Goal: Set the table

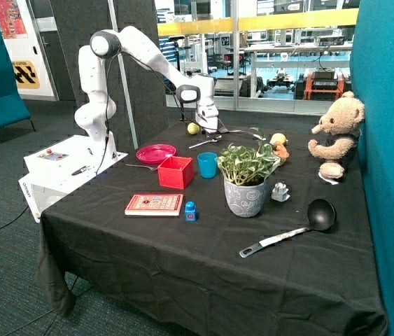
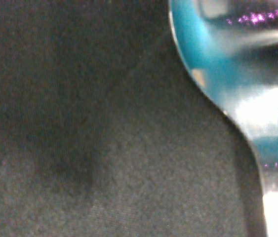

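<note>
The end effector [image 1: 210, 128] is being held low over the black worktop [image 1: 203, 266], just beside the yellow ball [image 1: 193, 128]. The spoon [image 1: 205, 143] is lying directly beneath it, behind the blue cup [image 1: 208, 165]. Its opening cannot be told.

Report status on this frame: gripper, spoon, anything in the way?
Gripper low over the spoon, finger state unclear. Spoon lying on black cloth, beyond the blue cup. Yellow ball close beside gripper.
</note>
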{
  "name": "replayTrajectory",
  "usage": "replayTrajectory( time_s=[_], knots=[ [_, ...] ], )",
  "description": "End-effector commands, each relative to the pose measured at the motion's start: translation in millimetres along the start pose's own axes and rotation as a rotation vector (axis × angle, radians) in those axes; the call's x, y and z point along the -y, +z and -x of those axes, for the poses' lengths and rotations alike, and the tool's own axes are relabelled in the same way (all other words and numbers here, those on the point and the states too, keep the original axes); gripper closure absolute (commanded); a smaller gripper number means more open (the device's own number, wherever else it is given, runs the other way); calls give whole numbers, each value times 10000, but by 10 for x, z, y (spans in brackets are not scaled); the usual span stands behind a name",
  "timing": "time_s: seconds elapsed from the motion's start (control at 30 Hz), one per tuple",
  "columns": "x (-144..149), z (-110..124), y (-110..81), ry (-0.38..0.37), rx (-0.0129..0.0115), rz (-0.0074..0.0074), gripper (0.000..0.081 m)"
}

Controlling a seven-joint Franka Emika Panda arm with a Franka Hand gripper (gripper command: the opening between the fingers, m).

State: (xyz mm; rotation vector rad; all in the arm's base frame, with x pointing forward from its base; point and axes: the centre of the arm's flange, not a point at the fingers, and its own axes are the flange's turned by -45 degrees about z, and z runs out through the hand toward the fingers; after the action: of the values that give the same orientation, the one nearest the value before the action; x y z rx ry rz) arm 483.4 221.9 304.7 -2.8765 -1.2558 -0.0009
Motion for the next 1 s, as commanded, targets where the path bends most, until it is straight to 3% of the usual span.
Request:
replayTrajectory(
  time_s=[0.0,0.23,0.37,0.97],
  knots=[
    [-5,51,90,46,17,24,418],
    [-25,96,150,127,17,24,418],
    [-37,86,175,153,17,24,365],
    [-6,10,256,85,17,24,399]
  ],
)
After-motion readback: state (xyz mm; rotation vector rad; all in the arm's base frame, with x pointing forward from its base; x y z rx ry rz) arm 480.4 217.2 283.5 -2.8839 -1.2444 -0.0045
